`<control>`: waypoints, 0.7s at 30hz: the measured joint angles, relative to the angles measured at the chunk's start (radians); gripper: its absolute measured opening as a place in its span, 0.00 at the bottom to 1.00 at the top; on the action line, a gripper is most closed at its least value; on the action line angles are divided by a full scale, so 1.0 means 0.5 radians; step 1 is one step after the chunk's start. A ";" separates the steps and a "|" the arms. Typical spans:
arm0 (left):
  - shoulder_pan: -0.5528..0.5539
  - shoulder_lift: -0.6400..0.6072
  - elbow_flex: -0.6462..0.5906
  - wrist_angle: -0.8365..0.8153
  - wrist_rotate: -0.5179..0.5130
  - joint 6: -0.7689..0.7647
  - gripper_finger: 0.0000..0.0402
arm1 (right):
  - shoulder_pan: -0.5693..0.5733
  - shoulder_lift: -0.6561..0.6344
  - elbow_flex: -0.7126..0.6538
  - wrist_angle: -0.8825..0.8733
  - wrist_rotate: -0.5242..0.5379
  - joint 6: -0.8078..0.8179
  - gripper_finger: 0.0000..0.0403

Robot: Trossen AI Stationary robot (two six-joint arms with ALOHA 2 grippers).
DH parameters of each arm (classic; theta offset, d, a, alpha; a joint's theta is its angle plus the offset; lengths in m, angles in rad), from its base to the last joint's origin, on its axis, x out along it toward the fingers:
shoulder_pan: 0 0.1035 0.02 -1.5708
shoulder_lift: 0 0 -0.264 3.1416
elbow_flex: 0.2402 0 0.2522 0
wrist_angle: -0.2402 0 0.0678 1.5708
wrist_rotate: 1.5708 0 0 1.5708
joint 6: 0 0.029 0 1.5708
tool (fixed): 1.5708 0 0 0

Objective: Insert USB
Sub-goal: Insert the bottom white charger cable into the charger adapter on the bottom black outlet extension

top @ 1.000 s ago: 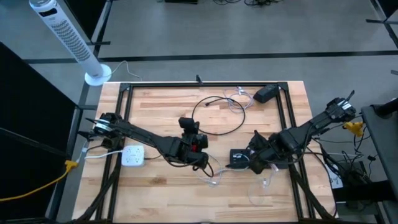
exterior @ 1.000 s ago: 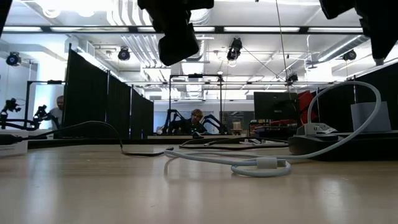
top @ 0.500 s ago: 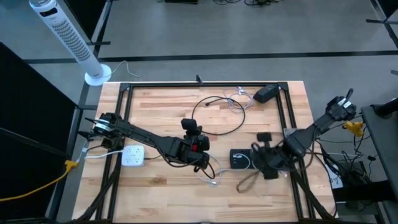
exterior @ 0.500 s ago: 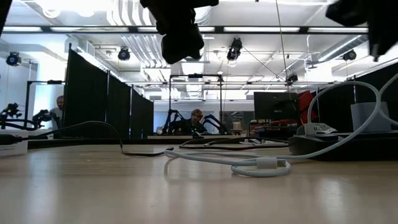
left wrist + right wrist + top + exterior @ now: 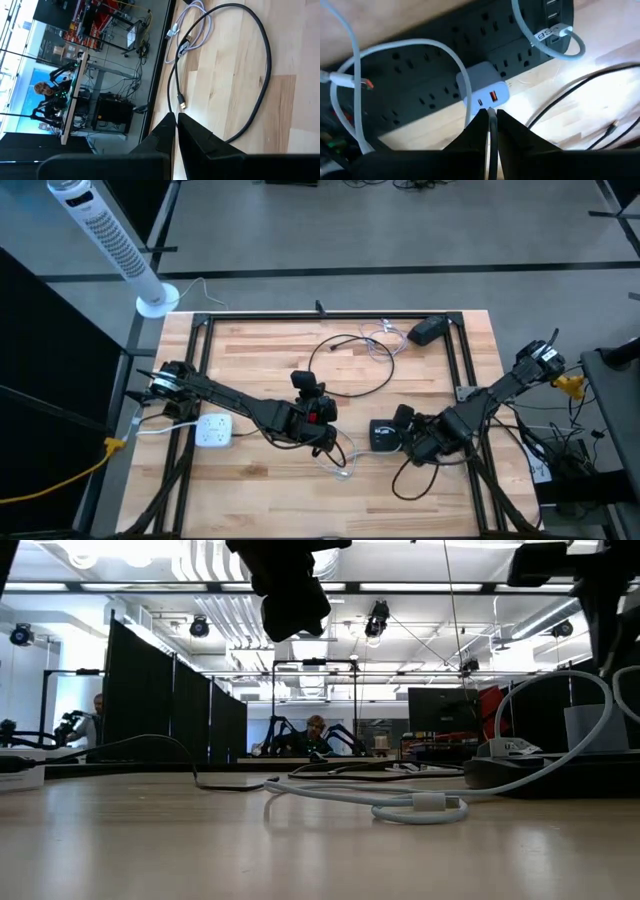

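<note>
While right claw [image 5: 489, 119], fingers pressed together, faces grey USB charger [image 5: 487, 91] plugged into black power strip [image 5: 420, 75], left claw [image 5: 176, 120], likewise pressed together, hovers mid-desk [image 5: 260, 345].

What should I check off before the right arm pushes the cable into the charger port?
1. Right tool holds the cable end: ok, a thin cable shows pinched between its fingers.
2. Plug faces the white charger: ok, the charger sits just ahead of the tips.
3. Target port free: ok, the orange USB port looks unoccupied; a white cable passes in front of the charger.
4. Plug orientation matches the port: cannot tell.
5. Black power strip held steady: cannot tell; nothing visibly braces it.
6. Left tool clear of the work: ok, shut and empty above the black cable loop, away from the charger.
</note>
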State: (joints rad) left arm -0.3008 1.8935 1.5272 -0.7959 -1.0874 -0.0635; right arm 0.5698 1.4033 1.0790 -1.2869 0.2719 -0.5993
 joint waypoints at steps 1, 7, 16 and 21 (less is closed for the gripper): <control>0.000 0.000 -0.002 -0.002 0.001 0.000 0.02 | -0.027 0.000 0.000 -0.001 -0.004 -0.051 0.03; 0.000 0.000 -0.031 -0.038 0.000 0.002 0.02 | -0.176 0.003 -0.007 0.008 -0.141 -0.278 0.03; 0.000 0.000 -0.038 -0.085 -0.001 -0.002 0.02 | -0.298 0.058 -0.038 0.037 -0.230 -0.530 0.03; 0.001 0.000 -0.038 -0.085 -0.001 -0.014 0.02 | -0.330 0.074 -0.125 0.099 -0.157 -0.549 0.03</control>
State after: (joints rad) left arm -0.3004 1.8935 1.5082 -0.8383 -1.0878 -0.0707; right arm 0.4049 1.4401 1.0167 -1.2376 0.1933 -0.8738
